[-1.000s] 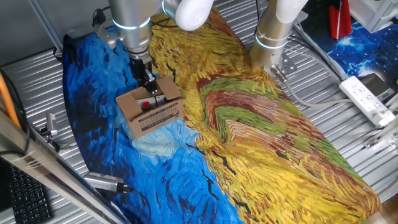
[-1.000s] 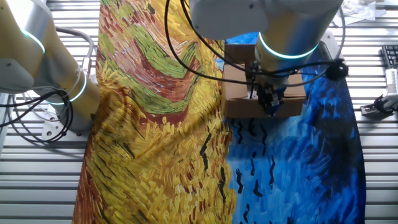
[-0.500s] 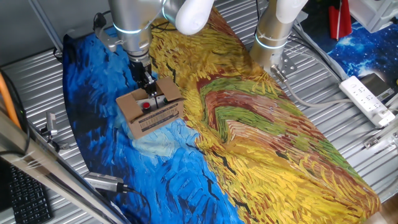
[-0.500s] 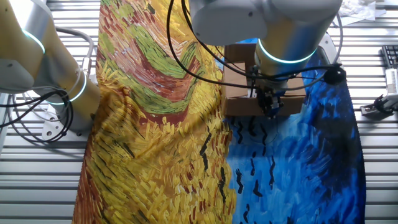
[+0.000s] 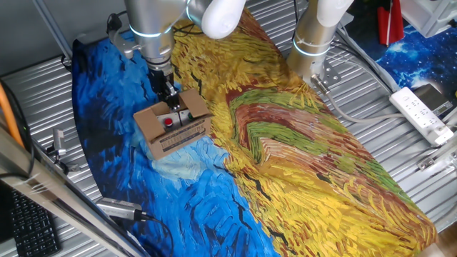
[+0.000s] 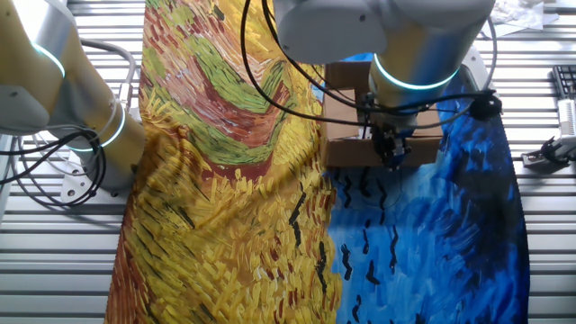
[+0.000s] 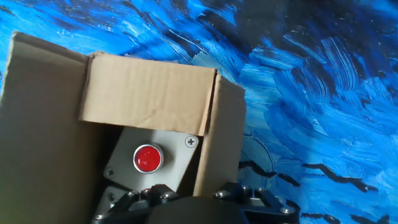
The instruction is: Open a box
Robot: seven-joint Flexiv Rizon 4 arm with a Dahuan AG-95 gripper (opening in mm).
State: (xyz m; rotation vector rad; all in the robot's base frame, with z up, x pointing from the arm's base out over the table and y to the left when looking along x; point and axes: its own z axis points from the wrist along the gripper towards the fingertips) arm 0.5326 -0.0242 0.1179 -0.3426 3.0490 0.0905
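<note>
— how far along is it, would you say?

— mostly there, by my reckoning. the box (image 5: pixel 171 126) sits on the blue part of the painted cloth (image 5: pixel 300 150) that covers the counter (image 5: pixel 43 86), and its top is already partly open. in the hand view you can look straight in: there's a grey unit (image 7: pixel 152 163) with a red button (image 7: pixel 148 158) inside. one flap (image 7: pixel 146 93) stands up at the far side and another at the right edge, a broad one lies out to the left.

— and what's left?

— i can't see the near flap; the end effector's own body hides that side. if it's still folded in, that's the last bit.

— is the end effector (image 5: pixel 168 96) holding anything?

— it's right over the box opening, fingertips down at the rim, but whether they're pinched on cardboard or apart i can't tell. the arm blocks it in the other fixed view.

— count things for me.

— one box, one button unit in it, one cloth. two robot arms in sight, only one working. off the cloth, a white power strip (image 5: pixel 421 114) and one keyboard (image 5: pixel 28 228) corner.
</note>
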